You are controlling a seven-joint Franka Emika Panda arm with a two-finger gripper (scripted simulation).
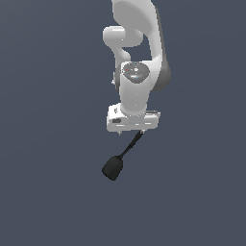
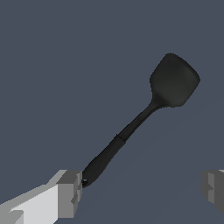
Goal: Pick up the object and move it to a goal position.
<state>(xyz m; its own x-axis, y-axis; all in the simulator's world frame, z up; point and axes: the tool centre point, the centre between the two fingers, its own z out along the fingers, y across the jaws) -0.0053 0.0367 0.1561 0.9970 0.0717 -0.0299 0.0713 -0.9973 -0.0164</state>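
Observation:
The object is a small matte black thing (image 1: 114, 166) with a rounded head on a thin stem. In the exterior view it slants down from under the white gripper (image 1: 133, 129) toward the view's left, head lowest. In the wrist view the object (image 2: 131, 127) runs from its head (image 2: 174, 81) down to the stem end, which lies right against one grey finger (image 2: 70, 192). The other finger (image 2: 213, 187) stands far off across a wide gap. The gripper (image 2: 142, 189) is open and holds nothing between its pads. I cannot tell whether the stem end touches the finger.
A plain dark blue-grey ground (image 1: 48, 192) fills both views. The white arm (image 1: 137, 57) rises above the gripper to the top of the exterior view. No goal marker shows.

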